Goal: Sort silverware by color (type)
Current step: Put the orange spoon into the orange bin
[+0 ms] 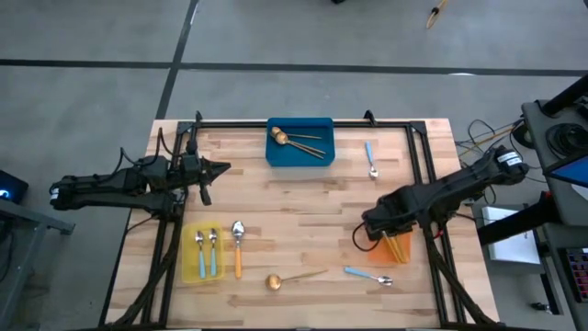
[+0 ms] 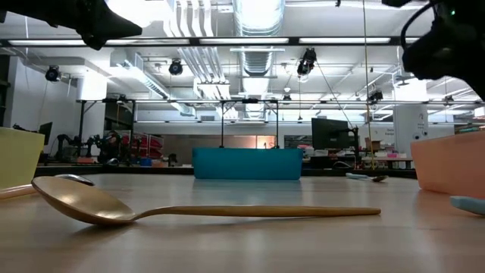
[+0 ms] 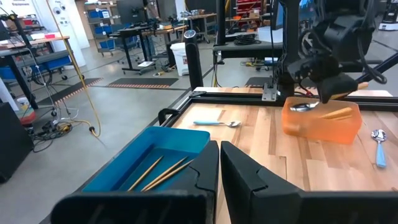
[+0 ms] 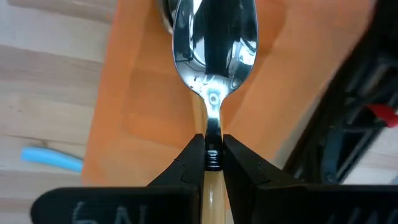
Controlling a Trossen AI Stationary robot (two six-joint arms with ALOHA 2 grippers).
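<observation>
My right gripper point(image 1: 372, 227) is shut on an orange-handled spoon point(image 4: 214, 37) over the orange bin point(image 1: 393, 248), which holds other orange-handled spoons point(image 1: 398, 245). My left gripper point(image 1: 220, 169) hovers shut and empty over the table's left side. The blue bin point(image 1: 299, 143) holds gold spoons point(image 1: 299, 142). Two blue-handled spoons point(image 1: 206, 248) lie in the yellow bin point(image 1: 189, 262). Flat on the table lie an orange-handled spoon point(image 1: 238, 246), a gold spoon point(image 1: 292, 278) and two blue-handled spoons point(image 1: 369, 274) point(image 1: 370, 158). My right gripper pinches the orange-handled spoon between its two fingers at the neck point(image 4: 213, 146), where the silver stem meets the orange handle. The spoon lies along the fingers, with the handle running back between them and the bowl point(image 4: 214, 34) pointing forward. The bowl hangs over the orange bin's floor point(image 4: 143, 93).
The three bins stand apart: blue at the far middle, yellow near left, orange near right. Black frame rails point(image 1: 303, 122) run along the far edge and both sides. Bare wood point(image 1: 303, 211) spreads over the table's middle. Lab furniture fills the room beyond.
</observation>
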